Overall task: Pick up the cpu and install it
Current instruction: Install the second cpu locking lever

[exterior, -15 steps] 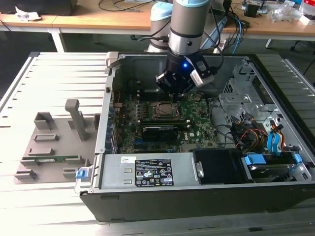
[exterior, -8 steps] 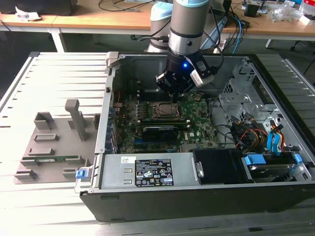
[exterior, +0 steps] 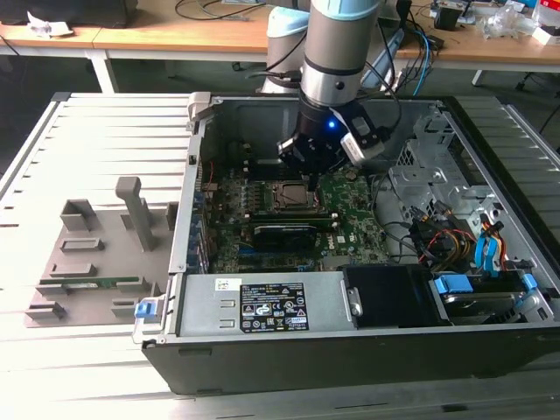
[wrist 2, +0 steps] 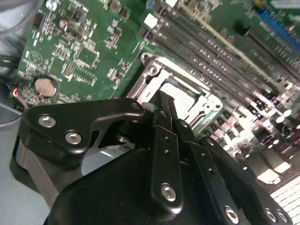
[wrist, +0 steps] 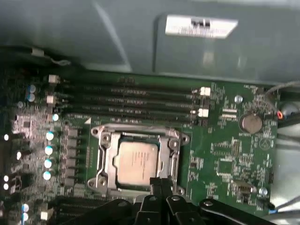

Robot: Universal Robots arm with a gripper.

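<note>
The cpu (wrist: 136, 161), a pale silver square chip, lies flat inside the dark metal-framed socket (wrist: 140, 137) on the green motherboard (wrist: 225, 154). My gripper (wrist: 158, 183) hangs just above the socket's edge, beside the chip and apart from it. Its black fingers are shut together with nothing between them. In the second wrist view the gripper (wrist 2: 161, 101) points down at the socket (wrist 2: 192, 96). The exterior view has the gripper (exterior: 311, 181) low inside the open computer case (exterior: 367, 350), over the socket (exterior: 284, 197).
Memory slots (wrist: 136, 101) run beside the socket and a coin battery (wrist: 251, 123) sits near it. Drive bays, cables and blue tabs (exterior: 486, 254) fill the case's right end. A grey fixture (exterior: 96, 254) holding a green memory stick (exterior: 101, 282) lies on the slatted table at the exterior view's left.
</note>
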